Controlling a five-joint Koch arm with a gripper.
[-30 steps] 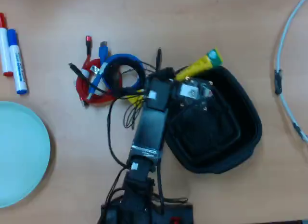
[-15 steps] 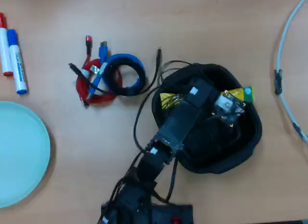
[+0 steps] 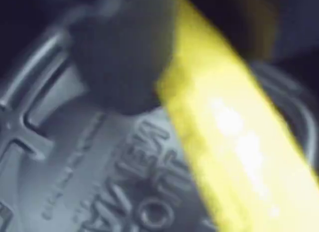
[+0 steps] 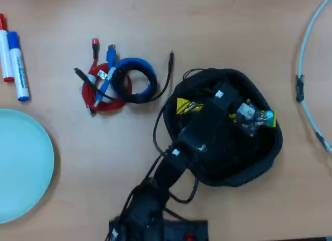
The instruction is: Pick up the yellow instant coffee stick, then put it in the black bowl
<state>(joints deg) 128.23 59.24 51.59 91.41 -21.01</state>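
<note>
While the black hobby-arm gripper [image 4: 254, 118] hangs inside the large, deep matte black bowl [image 4: 270, 153], the long flat yellow coffee stick [image 3: 224, 137] sits pinched in its closed jaws, low over the embossed floor. From here, I'd say the stick should be released gently, so its green end [image 4: 268, 116] drops inside rather than catching on the rim.

The black bowl [image 4: 223, 168], deep and rounded-square with a thick rim, sits on the tabletop, and the yellow coffee stick [image 3: 219, 122] slants just above its embossed floor, its green end [image 4: 268, 116] near the bowl's right rim in the overhead view.
</note>
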